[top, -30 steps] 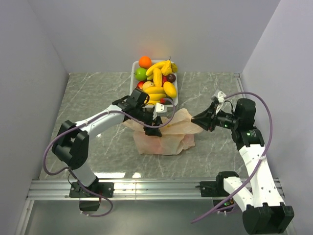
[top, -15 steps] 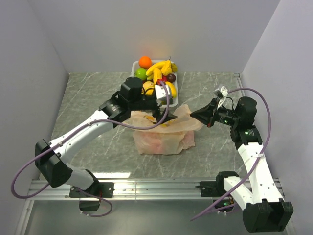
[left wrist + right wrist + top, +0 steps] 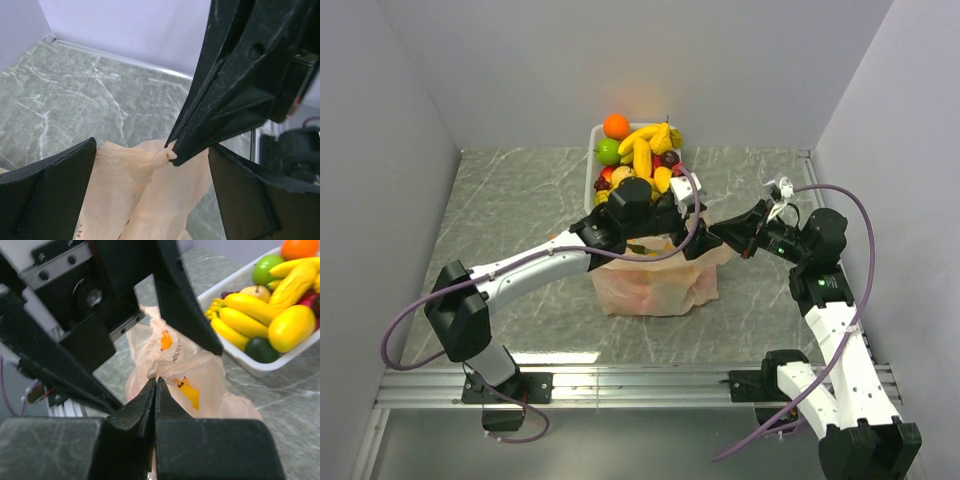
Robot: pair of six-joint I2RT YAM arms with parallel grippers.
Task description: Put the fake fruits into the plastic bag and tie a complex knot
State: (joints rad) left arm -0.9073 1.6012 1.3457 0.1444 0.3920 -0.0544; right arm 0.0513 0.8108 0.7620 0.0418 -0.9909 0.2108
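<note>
Print on the plastic bag [image 3: 200, 372]: an orange blob and a short line of dark lettering running up the film beside it, too small and creased to read. No other writing visible.

Left arm reaches from its base on the near left diagonally across the worktop [image 3: 510, 200], with the wrist over the bag's top, just in front of the tray [image 3: 592, 165]. The left hand [image 3: 688, 243] is spread wide with nothing in it; in its wrist view the two fingers [image 3: 50, 195] straddle the bunched bag top without clearly touching it.

Right arm rises from the near right, forearm angled toward the centre, hand pointing left at the bag's upper right edge. The right hand [image 3: 154, 381] is clamped tight, pinching a small gathered fold of the bag's film at its tips. That pinch sits between the left hand's fingers.

The bag sits mid-worktop, just in front of the tray, with reddish shapes showing through the film. The fake fruits [image 3: 642, 155] are piled in the tray: orange, lime, bananas, mango, a dark plum.
</note>
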